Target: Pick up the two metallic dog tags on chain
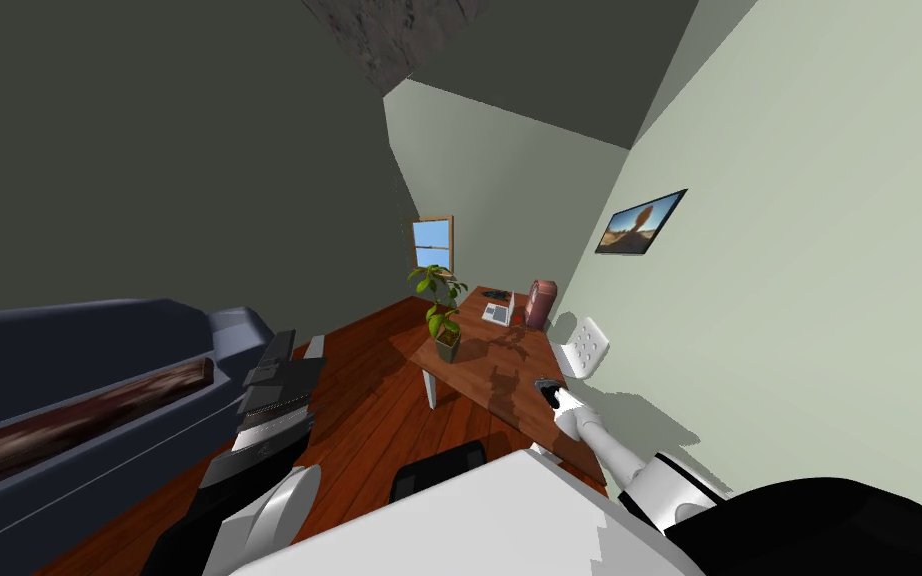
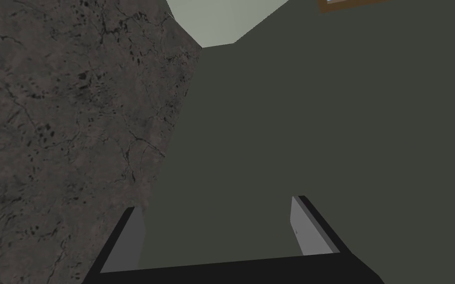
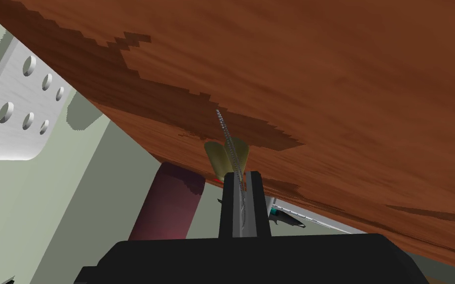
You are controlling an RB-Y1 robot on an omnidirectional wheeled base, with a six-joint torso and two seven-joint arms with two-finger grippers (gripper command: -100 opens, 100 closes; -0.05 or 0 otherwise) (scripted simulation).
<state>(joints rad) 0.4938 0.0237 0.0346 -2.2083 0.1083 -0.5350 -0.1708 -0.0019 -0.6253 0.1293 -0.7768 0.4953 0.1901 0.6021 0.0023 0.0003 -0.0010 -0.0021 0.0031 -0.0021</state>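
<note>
- right gripper [image 3: 241, 173]: blades pinched together on the chain [image 3: 225, 129]. The links run between the fingers [image 3: 255, 197] and out past the tips.
- dog tags [image 3: 216, 157]: two, dull yellowish, overlapping, just beyond the fingertips and over the desk [image 3: 320, 74] top. Can't tell whether they touch the wood or hang clear of it.
- Head view puts this gripper over the desk's near end, close to its wall-side edge.
- Around it:
  - white holed chair [image 3: 12, 111] beside the desk on the wall side
  - maroon cylinder [image 3: 170, 209] and laptop [image 1: 497, 312] at the desk's far end
  - potted plant [image 1: 441, 315] at the desk's room-side edge
- left gripper [image 2: 216, 231]: blades apart, holding nothing, arm up and well away from the desk.
- Step, my read: grasp is made and the lift is the part in hand.
- Next move calls for:
  - a straight pull up off the desk, slow
  - a firm clamp, since thin blades on a thin chain could let the links slip through
  - allowance for the tags swinging and the loose chain end trailing over the wood
</note>
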